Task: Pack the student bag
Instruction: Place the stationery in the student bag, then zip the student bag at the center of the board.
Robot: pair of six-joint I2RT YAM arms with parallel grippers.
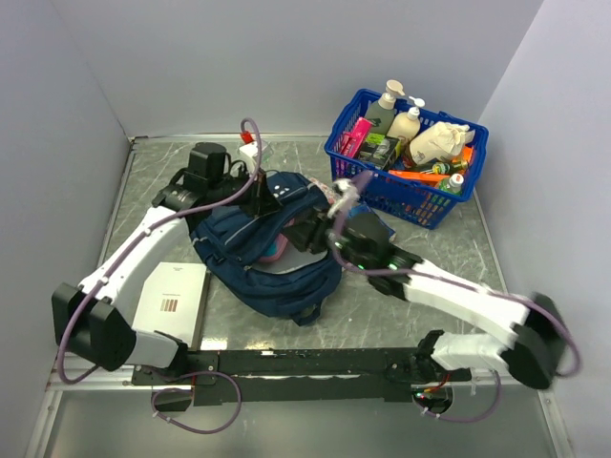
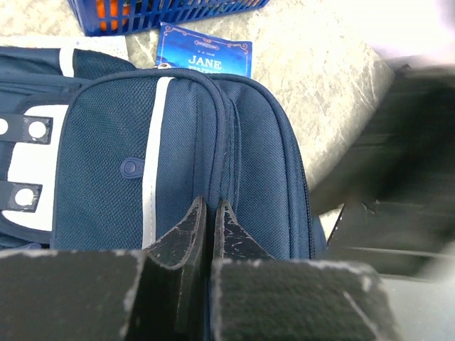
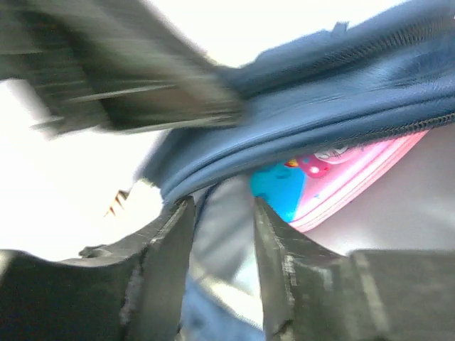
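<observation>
Left tool clamps student bag; right tool apart; left wrist shows blue book

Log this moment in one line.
left gripper: shut on navy blue fabric backpack | right gripper: open at its mouth | pink flat item: inside

Left wrist view: blue book shows "JANE" only, the rest of the cover is hidden behind the student bag. Blue basket is cut by the top edge. Dark mass at right is blurred, can't identify.

Right wrist view: dark streaked shape upper left, blurred. Pink and cyan item is mostly hidden under the bag's zipped edge. Background washed out white.

Top view: labels on the basket's bottles are too small to read.
</observation>
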